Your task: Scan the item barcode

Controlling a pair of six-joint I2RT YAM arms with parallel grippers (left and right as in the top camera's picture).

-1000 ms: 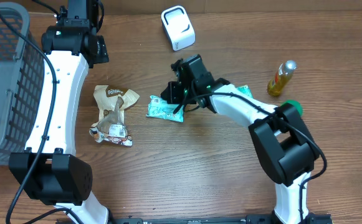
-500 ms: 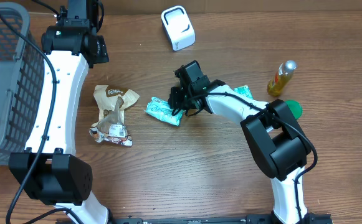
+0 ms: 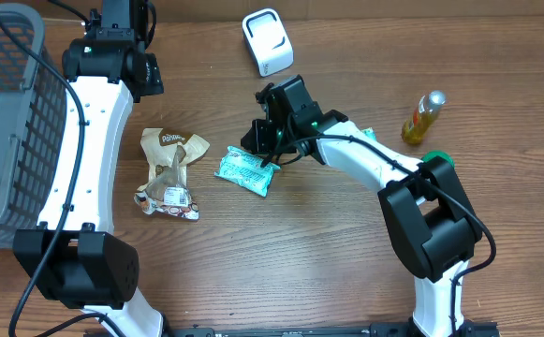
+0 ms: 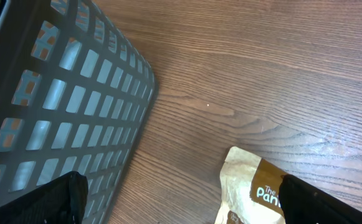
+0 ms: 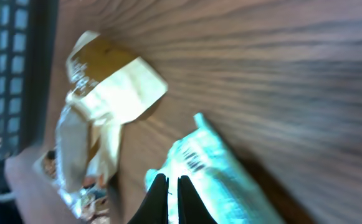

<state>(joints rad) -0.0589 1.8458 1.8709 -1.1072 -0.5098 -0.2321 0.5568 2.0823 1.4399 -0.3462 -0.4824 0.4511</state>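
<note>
The item is a teal packet (image 3: 242, 171) at mid-table, with a barcode on its face (image 5: 194, 159). My right gripper (image 3: 265, 142) is shut on the packet's edge. In the right wrist view its black fingers (image 5: 172, 194) pinch the teal film (image 5: 230, 183) between them. The white scanner (image 3: 267, 42) stands at the far edge, apart from the packet. At the far left my left gripper (image 3: 120, 21) hangs open over bare wood (image 4: 187, 208), holding nothing.
A crumpled brown snack bag (image 3: 169, 173) lies left of the packet and also shows in the wrist views (image 4: 255, 186) (image 5: 100, 99). A grey basket (image 3: 0, 122) fills the left edge. A yellow bottle (image 3: 423, 116), a green object (image 3: 440, 161) and another teal packet (image 3: 365, 137) sit at the right.
My right gripper has swung slightly back and forth with the teal packet, which now lies a little lower and further left. The left arm has not moved.
</note>
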